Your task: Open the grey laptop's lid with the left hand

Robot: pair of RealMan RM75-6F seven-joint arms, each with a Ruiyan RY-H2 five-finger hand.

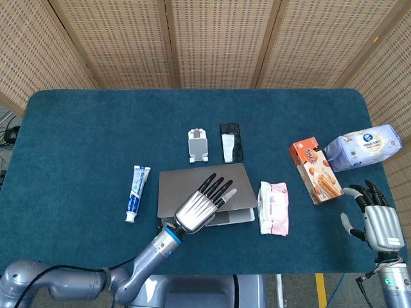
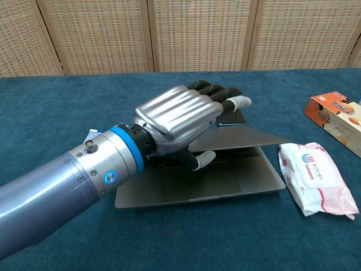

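- Step in hand: lifting the lid. Left robot hand [image 2: 183,116] grips the lid [image 2: 242,137] of the laptop [image 2: 225,180] at its front edge, fingers [image 2: 217,90] flat over the top, thumb [image 2: 202,160] tucked under.
- Lid is partly raised, a shallow wedge open toward the robot; base flat on the bench [image 2: 51,113], keyboard deck showing under the robot hand in the chest view.
- Laptop lies directly beneath and ahead of the left robot hand [image 1: 200,206]; hinge side is beyond the fingertips.
- Task looks well begun, not done: lid angle is low, screen not yet facing the robot.
- Next move calls for carrying the front edge up and back in an arc about the hinge, with the thumb under the edge so the lid does not slip off the fingers.
- Judgement: base could slide or tip up if the hinge is stiff; nothing pins it down.
- Beyond the fingertips: phone [image 1: 231,142] and stand [image 1: 198,145], close behind the hinge, so a fully tilted lid may come near them.
- Toothpaste [image 1: 137,192] off to the robot hand's left, wipes [image 2: 315,178] just to its right beside the laptop.
- Right robot hand [image 1: 374,218] well apart at the bench's right edge, fingers spread, holding nothing.
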